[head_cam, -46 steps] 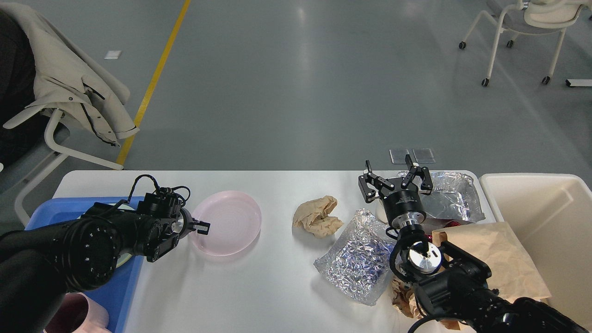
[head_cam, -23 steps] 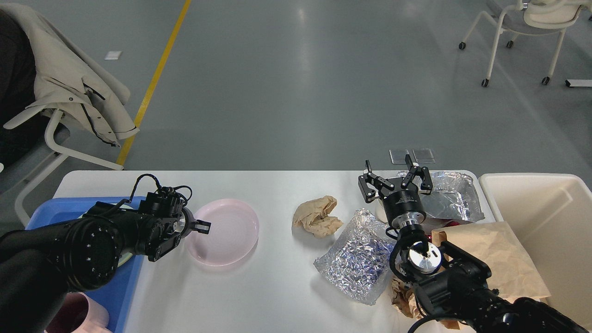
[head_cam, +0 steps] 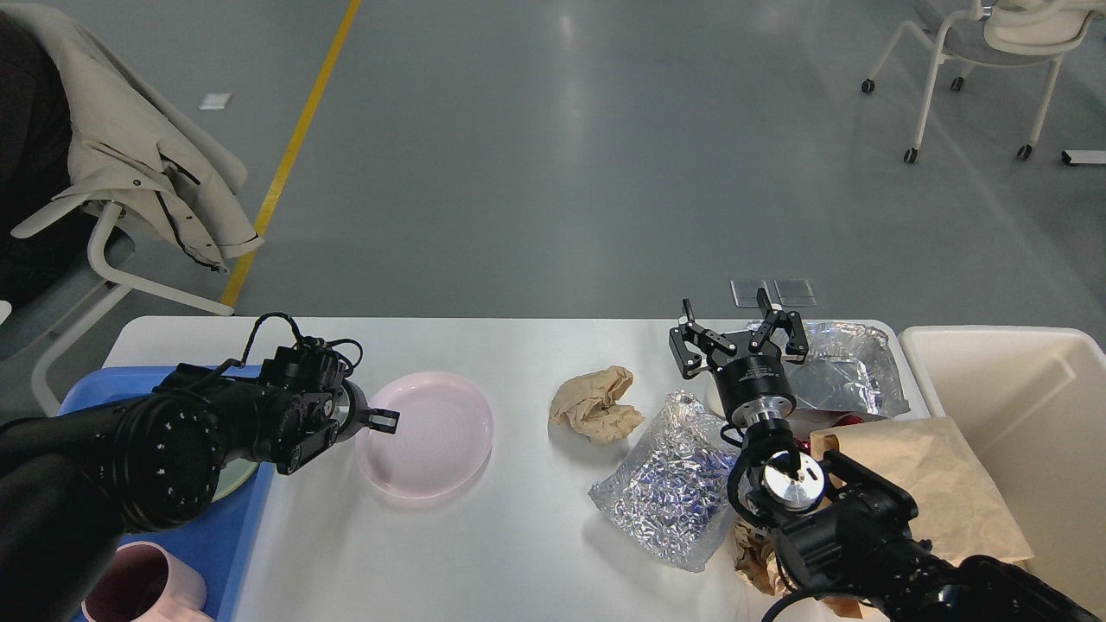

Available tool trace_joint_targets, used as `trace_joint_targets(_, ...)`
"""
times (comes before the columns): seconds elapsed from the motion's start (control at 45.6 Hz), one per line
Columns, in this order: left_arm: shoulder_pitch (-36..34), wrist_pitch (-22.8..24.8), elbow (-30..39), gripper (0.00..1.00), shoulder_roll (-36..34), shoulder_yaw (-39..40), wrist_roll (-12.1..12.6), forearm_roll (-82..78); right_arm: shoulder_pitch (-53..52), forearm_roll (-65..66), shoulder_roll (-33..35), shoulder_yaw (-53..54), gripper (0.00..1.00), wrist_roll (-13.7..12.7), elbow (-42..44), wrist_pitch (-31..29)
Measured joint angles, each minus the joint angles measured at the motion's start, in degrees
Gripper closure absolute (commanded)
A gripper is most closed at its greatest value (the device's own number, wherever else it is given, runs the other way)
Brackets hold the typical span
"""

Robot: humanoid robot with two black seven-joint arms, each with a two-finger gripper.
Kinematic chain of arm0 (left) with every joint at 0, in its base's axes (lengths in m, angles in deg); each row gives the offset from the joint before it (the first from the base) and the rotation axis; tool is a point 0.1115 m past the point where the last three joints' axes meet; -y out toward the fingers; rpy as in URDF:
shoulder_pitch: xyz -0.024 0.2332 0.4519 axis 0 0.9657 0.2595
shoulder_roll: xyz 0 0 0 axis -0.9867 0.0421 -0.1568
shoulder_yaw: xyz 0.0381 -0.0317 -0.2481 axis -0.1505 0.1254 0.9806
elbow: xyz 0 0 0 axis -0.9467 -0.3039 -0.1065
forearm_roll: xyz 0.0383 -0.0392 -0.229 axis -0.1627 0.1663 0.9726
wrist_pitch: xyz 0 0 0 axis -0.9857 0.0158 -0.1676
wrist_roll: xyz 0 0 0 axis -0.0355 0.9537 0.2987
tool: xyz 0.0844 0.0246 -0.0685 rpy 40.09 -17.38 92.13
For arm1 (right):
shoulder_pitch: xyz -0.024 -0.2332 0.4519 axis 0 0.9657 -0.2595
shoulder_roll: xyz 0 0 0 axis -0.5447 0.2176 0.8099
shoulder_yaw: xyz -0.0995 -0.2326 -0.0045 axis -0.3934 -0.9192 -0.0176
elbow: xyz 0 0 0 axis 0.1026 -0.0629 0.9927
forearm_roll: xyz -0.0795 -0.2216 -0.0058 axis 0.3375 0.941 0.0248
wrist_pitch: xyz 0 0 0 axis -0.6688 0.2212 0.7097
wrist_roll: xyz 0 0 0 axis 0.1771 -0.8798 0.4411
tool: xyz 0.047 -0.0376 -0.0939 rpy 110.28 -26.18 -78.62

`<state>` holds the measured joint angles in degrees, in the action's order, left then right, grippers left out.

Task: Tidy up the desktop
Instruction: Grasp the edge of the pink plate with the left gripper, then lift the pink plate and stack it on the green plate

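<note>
The white desktop [head_cam: 518,553] holds a pink plate [head_cam: 432,436] left of centre. My left gripper [head_cam: 386,421] comes in from the left and is shut on the plate's left rim. A crumpled brown paper ball [head_cam: 596,404] lies in the middle, with a crinkled foil bag [head_cam: 670,488] to its right. My right gripper [head_cam: 740,333] stands open near the far right edge, fingers pointing away, next to a foil sheet [head_cam: 851,367]. Nothing is between its fingers.
A blue tray [head_cam: 212,536] at the near left holds a pale dish [head_cam: 238,477] and a pink cup [head_cam: 143,587]. A brown paper bag [head_cam: 929,484] and more crumpled paper [head_cam: 753,553] lie near my right arm. A cream bin [head_cam: 1037,415] stands beyond the desktop's right end.
The pink plate has shifted slightly toward me and to the right, with my left gripper on its rim. My right arm has not moved.
</note>
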<state>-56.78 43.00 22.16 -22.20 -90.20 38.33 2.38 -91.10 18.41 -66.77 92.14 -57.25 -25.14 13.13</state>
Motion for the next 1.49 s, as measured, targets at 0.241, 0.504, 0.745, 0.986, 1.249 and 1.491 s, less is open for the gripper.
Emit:
trace_joint_targets(0.241, -6.7, 6.2, 0.4, 1.00, -2.2, 2.6, -2.8, 0.1, 0.0, 0.0, 0.0, 0.0, 0.00, 0.0, 0.0, 0.0)
trace_joint_targets(0.504, -14.0, 13.5, 0.6, 1.00, -5.5, 6.7, -5.0, 0.1, 0.0, 0.0, 0.0, 0.0, 0.00, 0.0, 0.0, 0.0)
trace_joint_targets(0.745, -22.4, 21.8, 0.7, 1.00, -11.2, 11.3, -6.7, 0.1, 0.0, 0.0, 0.0, 0.0, 0.00, 0.0, 0.0, 0.0)
trace_joint_targets(0.986, -29.0, 28.6, 0.6, 1.00, -20.2, 11.5, -10.8, -1.1, 0.0, 0.0, 0.0, 0.0, 0.00, 0.0, 0.0, 0.0)
trace_joint_targets(1.249, -26.8, 26.9, 0.5, 1.00, -32.4, 11.5, -20.4, -16.6, 0.0, 0.0, 0.0, 0.0, 0.00, 0.0, 0.1, 0.0)
trace_joint_targets(1.491, -12.4, 11.0, 0.5, 1.00, -41.1, 10.8, -30.0, -28.9, 0.0, 0.0, 0.0, 0.0, 0.00, 0.0, 0.1, 0.0)
